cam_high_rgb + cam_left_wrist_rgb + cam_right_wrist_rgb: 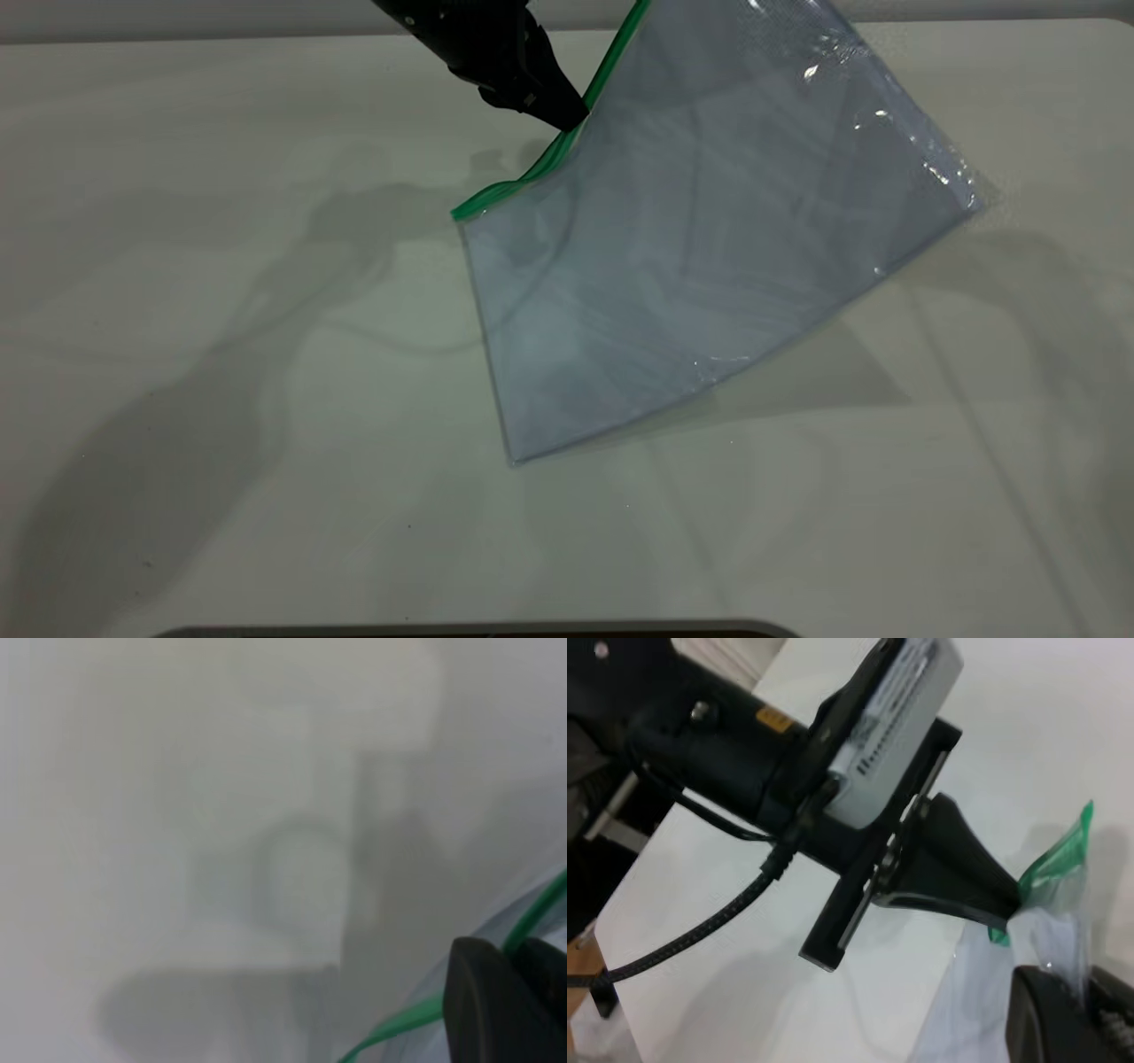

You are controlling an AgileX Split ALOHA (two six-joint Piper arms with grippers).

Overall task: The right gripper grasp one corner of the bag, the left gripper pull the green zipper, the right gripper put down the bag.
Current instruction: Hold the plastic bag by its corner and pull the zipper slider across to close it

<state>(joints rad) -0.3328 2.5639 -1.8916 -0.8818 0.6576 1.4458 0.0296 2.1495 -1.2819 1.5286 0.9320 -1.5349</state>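
The bag hangs tilted above the table, the left hand on its left edge.

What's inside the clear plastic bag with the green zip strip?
Bluish-white sheets show through the clear plastic bag. Whether there is print on them cannot be seen. The left gripper pinches the green zip strip.

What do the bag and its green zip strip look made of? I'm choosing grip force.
The bag: thin clear flexible plastic, glossy; it shows glints, crinkles, bends while lifted, and pale sheets show through. The green zip strip: apparently bright, smooth moulded plastic, bending with the edge where the left gripper pinches it.
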